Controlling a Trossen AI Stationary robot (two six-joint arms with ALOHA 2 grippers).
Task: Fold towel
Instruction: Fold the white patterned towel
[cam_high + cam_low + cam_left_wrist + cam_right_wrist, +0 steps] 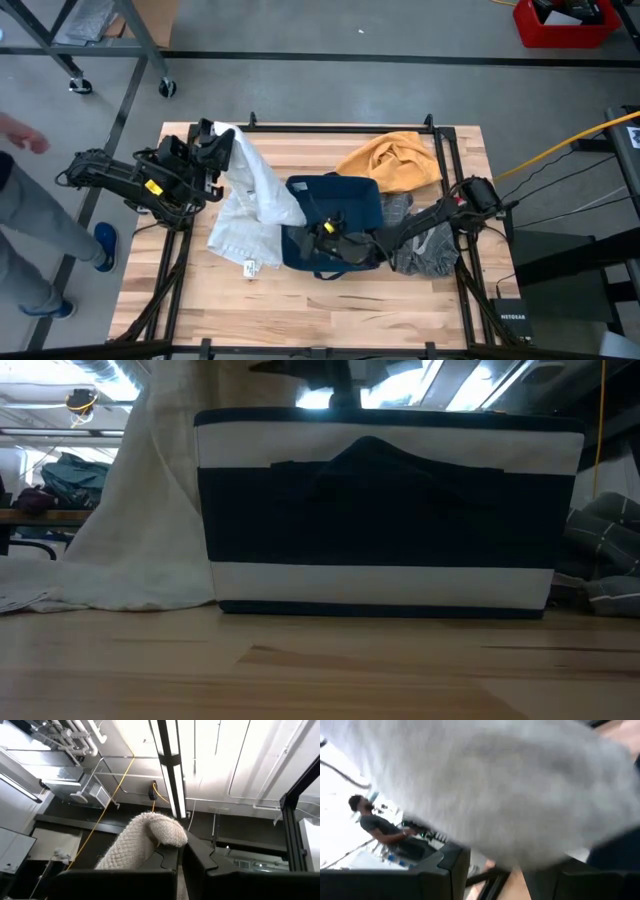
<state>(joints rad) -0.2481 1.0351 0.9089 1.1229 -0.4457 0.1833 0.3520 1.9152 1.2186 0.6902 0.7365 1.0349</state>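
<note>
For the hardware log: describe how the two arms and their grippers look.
Both the left arm and the right arm are black, jointed and boxy, with small yellow markings near the wrists. The left gripper and the right gripper have dark, blocky fingers. Dark cables run alongside them.

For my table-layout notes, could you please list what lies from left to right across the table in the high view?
Left gripper shut on the white towel → navy bag → grey cloth; the mustard cloth lies behind, overlapping those two.
</note>
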